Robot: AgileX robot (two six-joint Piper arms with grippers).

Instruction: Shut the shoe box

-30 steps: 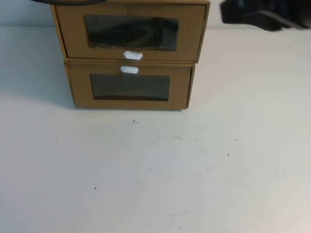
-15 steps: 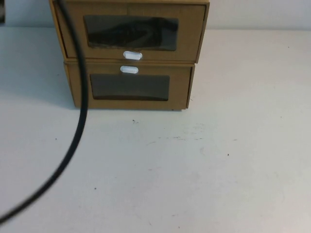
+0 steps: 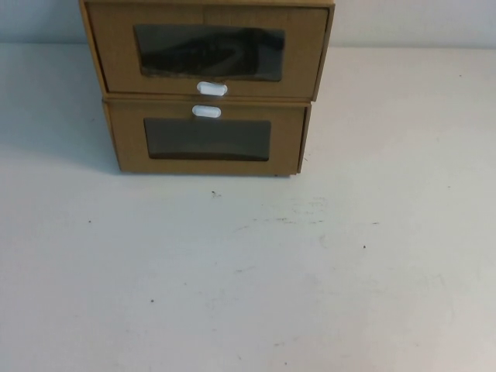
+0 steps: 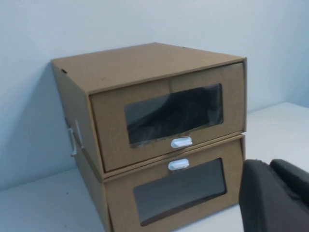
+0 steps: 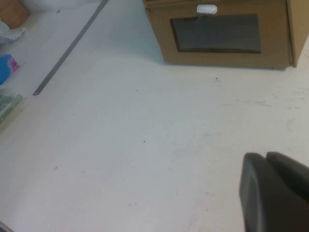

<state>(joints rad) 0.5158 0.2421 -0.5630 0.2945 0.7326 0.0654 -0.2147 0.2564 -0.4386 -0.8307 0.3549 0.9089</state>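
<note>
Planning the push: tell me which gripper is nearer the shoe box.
Left, probably. The left gripper sits close before the shoe box; the right gripper is farther back, over the table.

I saw the shoe box in plain brown cardboard, its window dark and tab white; the lower drawer matched, and the desk was white, faintly speckled.
</note>
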